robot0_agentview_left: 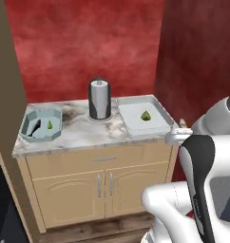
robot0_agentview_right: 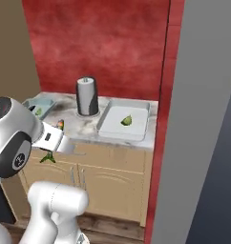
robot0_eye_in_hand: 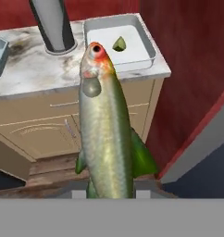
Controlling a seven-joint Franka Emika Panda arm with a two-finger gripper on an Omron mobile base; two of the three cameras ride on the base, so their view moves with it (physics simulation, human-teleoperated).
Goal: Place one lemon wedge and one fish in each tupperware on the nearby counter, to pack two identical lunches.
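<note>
The step in hand, judged from how things lie, is the carrying of the second fish (robot0_eye_in_hand: 106,134) toward the white-grey rectangular tupperware (robot0_agentview_left: 157,124). This tray sits on the marbled counter (robot0_agentview_left: 83,135) just to the right of the dark paper-towel holder (robot0_agentview_left: 100,99) and already contains a lemon wedge (robot0_agentview_left: 145,115) but no fish. The pale blue octagonal tupperware (robot0_agentview_left: 29,135), to the left of the holder and well apart from it, appears to hold both a dark fish (robot0_agentview_left: 35,126) and a green wedge (robot0_agentview_left: 50,125), so that lunch seems complete. The gripper (robot0_eye_in_hand: 109,193) is closed narrowly on the middle of the fish; the fingertips themselves are hidden behind the body, which stands up along the hand view with its red-marked head pointing at the rectangular tray. In the right base view the fish shows beside the forearm, in front of the counter edge and to the left of the holder, not yet over either tray. The next move calls for bringing the hand over the counter to the right of the holder, lowering the fish inside the tray rim beside the wedge, and only then parting the fingers.
</note>
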